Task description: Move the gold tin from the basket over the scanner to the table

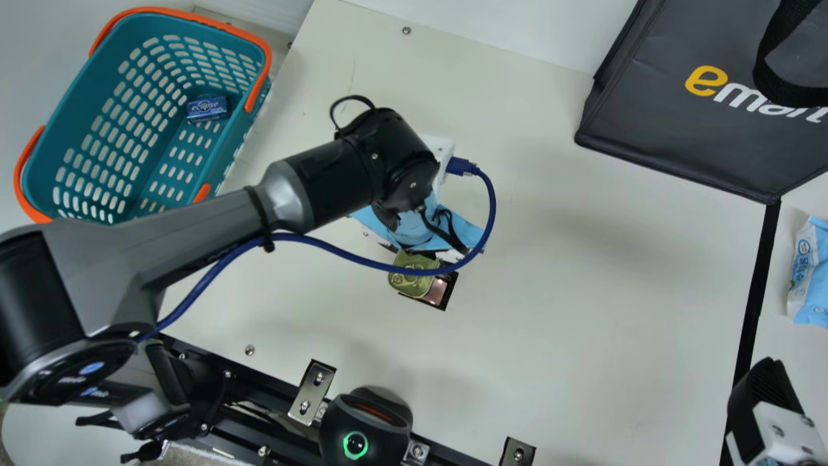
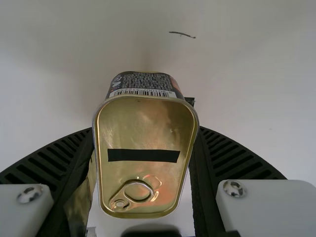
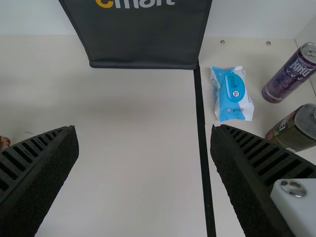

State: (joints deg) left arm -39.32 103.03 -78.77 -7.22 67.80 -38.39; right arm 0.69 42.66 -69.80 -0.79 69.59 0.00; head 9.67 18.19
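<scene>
The left arm has its pincer clamped on the tin above the table. Best sweep the barcode slowly over the scanner, facing it. The right pincer gapes.

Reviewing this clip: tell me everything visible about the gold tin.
The gold tin looks metal and sealed, with a shiny, round-cornered lid. On the lid are a ring pull, lying flat, and a black strip; a barcode is on its dark printed side. The left gripper grips it between both ribbed fingers, lid facing the wrist camera, over the cream table.
</scene>
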